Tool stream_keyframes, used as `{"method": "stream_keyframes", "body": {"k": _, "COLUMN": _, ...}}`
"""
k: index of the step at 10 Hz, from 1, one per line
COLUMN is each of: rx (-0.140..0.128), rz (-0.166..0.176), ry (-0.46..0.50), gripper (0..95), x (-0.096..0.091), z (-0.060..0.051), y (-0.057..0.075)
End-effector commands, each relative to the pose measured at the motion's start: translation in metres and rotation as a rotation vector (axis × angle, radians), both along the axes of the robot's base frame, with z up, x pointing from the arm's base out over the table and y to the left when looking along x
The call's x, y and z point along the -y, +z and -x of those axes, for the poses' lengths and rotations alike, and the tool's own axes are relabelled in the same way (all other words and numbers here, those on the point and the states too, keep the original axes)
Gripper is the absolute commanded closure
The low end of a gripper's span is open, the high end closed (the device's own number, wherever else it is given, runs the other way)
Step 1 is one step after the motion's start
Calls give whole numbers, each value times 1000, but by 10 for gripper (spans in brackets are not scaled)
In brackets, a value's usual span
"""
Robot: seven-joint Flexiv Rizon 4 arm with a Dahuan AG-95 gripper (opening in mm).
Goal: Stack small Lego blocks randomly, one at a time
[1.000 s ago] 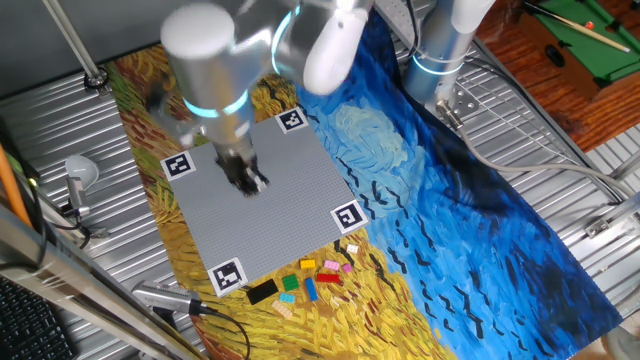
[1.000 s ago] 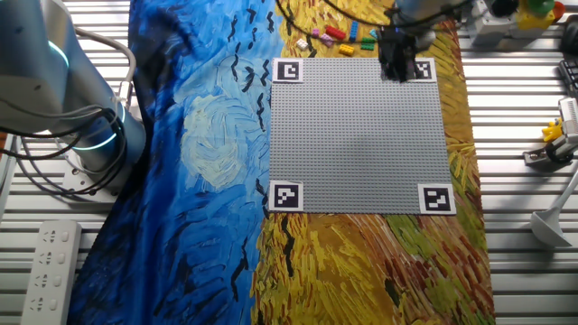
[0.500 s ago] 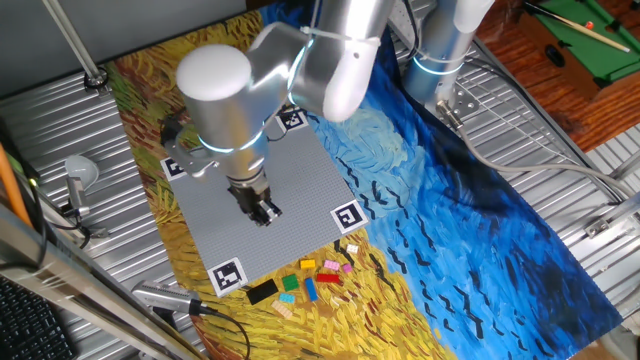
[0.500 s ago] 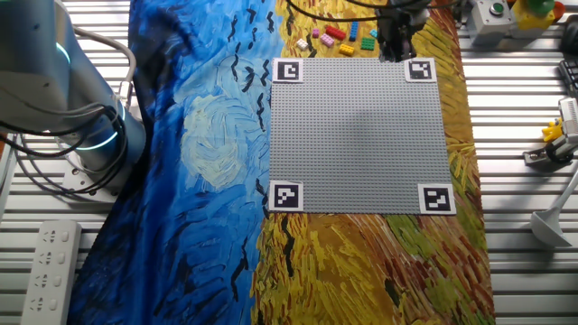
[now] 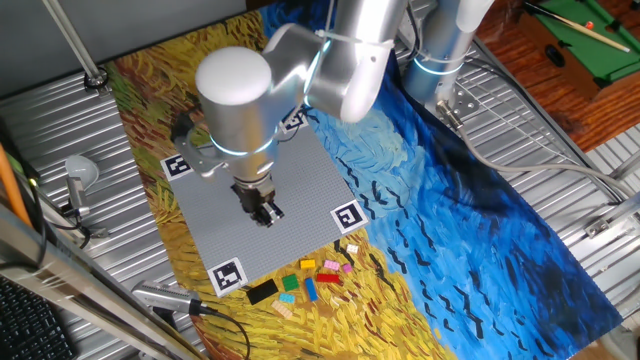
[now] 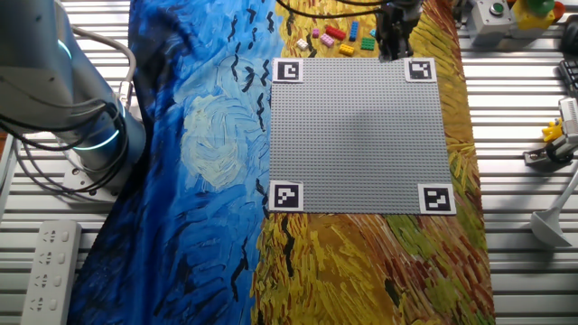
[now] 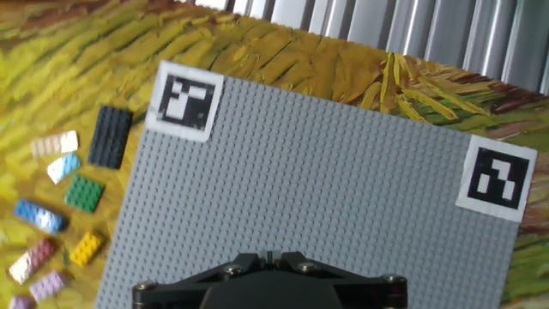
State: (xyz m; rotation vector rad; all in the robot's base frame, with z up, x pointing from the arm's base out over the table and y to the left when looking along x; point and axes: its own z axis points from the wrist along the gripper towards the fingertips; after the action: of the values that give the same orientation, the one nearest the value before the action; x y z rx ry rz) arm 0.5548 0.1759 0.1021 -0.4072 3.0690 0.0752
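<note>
The small Lego blocks [image 5: 310,278] lie loose on the yellow cloth just off the front edge of the grey baseplate [image 5: 300,170]. The hand view shows a flat black one [image 7: 110,137], then tan [image 7: 55,143], green [image 7: 84,193], blue [image 7: 39,216] and yellow [image 7: 86,249] bricks to the plate's left. From the other fixed view the blocks [image 6: 339,36] sit at the top, left of my gripper [image 6: 395,41]. My gripper [image 5: 265,212] hangs over the plate's front part, short of the blocks. Its fingertips [image 7: 268,256] are shut together with nothing between them.
Black-and-white marker tags [image 5: 347,216] mark the baseplate corners [image 7: 185,103]. A painted blue and yellow cloth [image 6: 208,153] covers the ribbed metal table. A power strip [image 6: 50,262] lies at the lower left, and small toys [image 6: 555,135] stand at the right edge.
My arm has carried the gripper a little closer to the loose blocks. The blocks have not moved.
</note>
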Motion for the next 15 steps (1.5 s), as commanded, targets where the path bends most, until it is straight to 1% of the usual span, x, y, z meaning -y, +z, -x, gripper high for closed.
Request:
{"method": "stream_keyframes", "body": {"k": 1, "rx": -17, "rz": -44, "ry": -30, "gripper": 950, "x": -23, "z": -14, "y": -15}}
{"method": "stream_keyframes", "body": {"k": 3, "rx": -13, "rz": -52, "ry": -59, "gripper": 950, "x": -48, "z": -29, "y": -23}}
{"method": "stream_keyframes", "body": {"k": 4, "rx": -15, "rz": -60, "ry": -76, "gripper": 950, "x": -58, "z": -34, "y": -26}}
{"method": "stream_keyframes", "body": {"k": 5, "rx": -15, "rz": -59, "ry": -85, "gripper": 950, "x": -66, "z": -37, "y": -29}}
{"method": "stream_keyframes", "body": {"k": 7, "rx": -15, "rz": -41, "ry": -20, "gripper": 950, "x": -66, "z": -37, "y": -29}}
{"method": "stream_keyframes", "body": {"k": 8, "rx": -22, "rz": -31, "ry": -2, "gripper": 950, "x": -66, "z": -37, "y": -29}}
{"method": "stream_keyframes", "body": {"k": 10, "rx": -28, "rz": -27, "ry": 17, "gripper": 950, "x": -66, "z": -37, "y": -29}}
{"method": "stream_keyframes", "body": {"k": 12, "rx": -33, "rz": -30, "ry": -15, "gripper": 950, "x": -65, "z": -36, "y": -29}}
{"method": "stream_keyframes", "body": {"k": 13, "rx": -30, "rz": -31, "ry": -22, "gripper": 950, "x": -67, "z": -37, "y": -30}}
{"method": "stream_keyframes", "body": {"k": 14, "rx": -25, "rz": -33, "ry": -34, "gripper": 950, "x": -72, "z": -40, "y": -34}}
{"method": "stream_keyframes", "body": {"k": 15, "rx": -22, "rz": -33, "ry": -48, "gripper": 760, "x": -77, "z": -42, "y": -38}}
